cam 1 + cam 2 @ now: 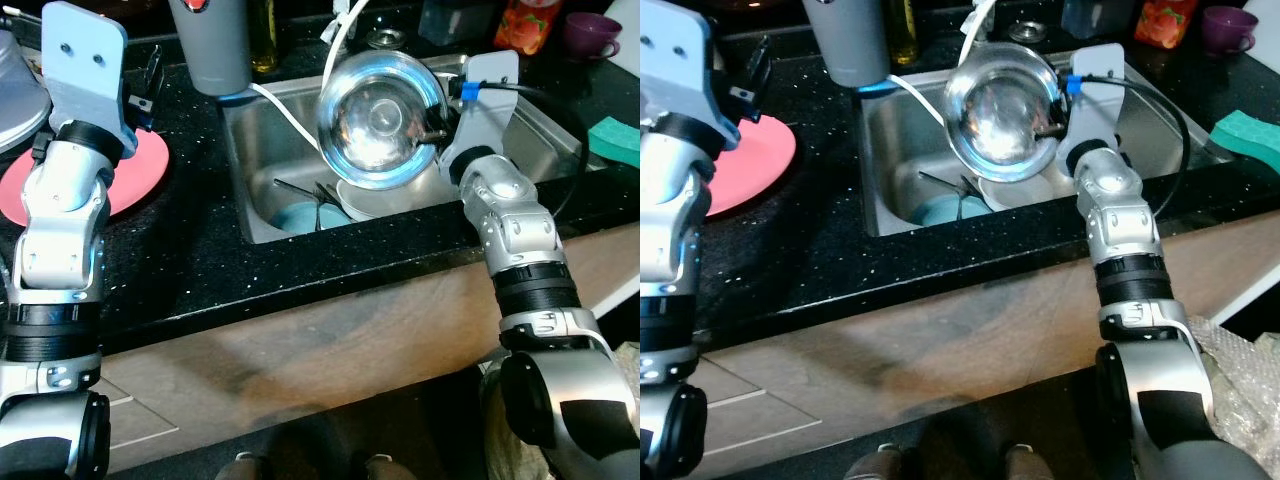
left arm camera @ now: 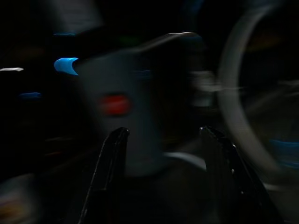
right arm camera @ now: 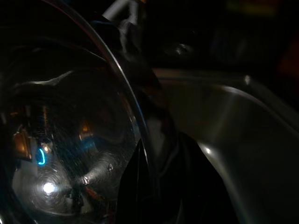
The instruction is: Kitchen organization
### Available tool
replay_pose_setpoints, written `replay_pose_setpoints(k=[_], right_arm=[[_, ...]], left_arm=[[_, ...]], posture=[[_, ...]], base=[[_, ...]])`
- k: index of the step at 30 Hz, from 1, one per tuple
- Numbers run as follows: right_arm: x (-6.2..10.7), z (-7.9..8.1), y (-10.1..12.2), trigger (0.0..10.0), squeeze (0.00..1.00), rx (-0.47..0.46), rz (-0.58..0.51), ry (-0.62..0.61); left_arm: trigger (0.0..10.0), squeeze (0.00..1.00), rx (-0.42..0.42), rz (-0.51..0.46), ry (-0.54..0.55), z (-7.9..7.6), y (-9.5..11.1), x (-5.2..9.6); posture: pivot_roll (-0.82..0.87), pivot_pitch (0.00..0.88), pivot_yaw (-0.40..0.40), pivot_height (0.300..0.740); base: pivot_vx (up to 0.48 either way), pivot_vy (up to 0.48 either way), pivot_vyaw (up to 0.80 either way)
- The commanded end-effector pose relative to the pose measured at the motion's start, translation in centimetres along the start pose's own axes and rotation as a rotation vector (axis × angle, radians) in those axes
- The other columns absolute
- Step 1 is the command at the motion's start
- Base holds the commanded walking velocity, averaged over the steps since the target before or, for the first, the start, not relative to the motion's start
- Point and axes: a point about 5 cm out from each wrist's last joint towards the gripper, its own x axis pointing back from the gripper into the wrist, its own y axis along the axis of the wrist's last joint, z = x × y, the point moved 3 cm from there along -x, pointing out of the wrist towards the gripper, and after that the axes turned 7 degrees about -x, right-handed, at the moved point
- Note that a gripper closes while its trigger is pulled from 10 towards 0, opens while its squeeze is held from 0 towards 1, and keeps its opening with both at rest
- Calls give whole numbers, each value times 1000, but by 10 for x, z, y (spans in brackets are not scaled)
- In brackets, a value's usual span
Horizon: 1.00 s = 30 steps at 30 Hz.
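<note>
My right gripper [image 3: 156,186], fingers pinching the steel bowl [image 1: 382,122] rim over the sink [image 1: 262,150]; my left gripper [image 2: 163,172], fingers apart, faces a grey cup [image 2: 117,112].

A black speckled counter [image 1: 200,250] with a pale wood front edge [image 1: 330,340] runs across the scene. Dark floor lies near; wood drawer fronts show left.
</note>
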Motion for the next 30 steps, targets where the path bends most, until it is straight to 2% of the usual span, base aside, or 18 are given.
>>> replay_pose_setpoints(k=[1, 4, 5, 6, 7, 8, 9, 10, 11, 13, 15, 18, 22, 30], right_arm=[[-4, 3, 13, 10000, 0, 54, -58, 14], [-7, 11, 11, 10000, 0, 101, -58, 59], [-7, 11, 11, 10000, 0, 101, -58, 59], [-9, 23, 8, 10000, 0, 144, -56, 115], [-10, 27, 6, 10000, 0, 165, -54, 137], [-10, 27, 6, 10000, 0, 165, -54, 137], [-10, 32, 4, 10000, 0, 195, -52, 158], [-10, 40, -2, 10000, 0, 264, -41, 198], [-10, 40, -2, 10000, 0, 264, -41, 198], [-9, 52, -12, 10000, 0, 367, -18, 268], [-8, 61, -22, 10000, 0, 419, 5, 327], [-8, 65, -25, 10000, 0, 432, 17, 357], [-3, 84, -40, 10000, 0, 478, 75, 492], [-1, 90, -48, 10000, 0, 481, 119, 545]], left_arm=[[10000, 0, 31, -16, -145, -24, 3, 3], [10000, 0, 12, 21, -354, -55, -2, 9], [10000, 0, 12, 21, -354, -55, -2, 9], [10000, 0, -46, 110, -499, -73, -17, 18], [10000, 0, -76, 152, -543, -77, -25, 23], [10000, 0, -76, 152, -543, -77, -25, 23], [10000, 0, -96, 193, -576, -80, -32, 27], [10000, 0, -108, 249, -605, -80, -41, 33], [10000, 0, -108, 249, -605, -80, -41, 33], [10000, 0, -109, 322, -638, -78, -49, 40], [10000, 0, -83, 374, -679, -78, -53, 48], [10000, 0, -79, 399, -707, -80, -55, 53], [10000, 0, -46, 463, -754, -85, -59, 64], [10000, 0, -1, 481, -771, -91, -54, 66]], posture=[[55, 145, 25, 740], [55, 146, 27, 740], [55, 146, 27, 740], [54, 147, 32, 740], [54, 147, 32, 740], [54, 147, 32, 740], [52, 146, 35, 740], [52, 144, 35, 740], [52, 144, 35, 740], [55, 143, 33, 740], [59, 142, 26, 740], [60, 143, 23, 740], [58, 146, 16, 740], [59, 148, 12, 740]], base=[[0, 0, 0], [0, 0, 0], [0, 0, 0], [0, 0, 0], [0, 0, 0], [0, 0, 0], [0, 0, 0], [0, 0, 0], [0, 0, 0], [0, 0, 0], [0, 0, 0], [0, 0, 0], [0, 0, 0], [0, 0, 0]])
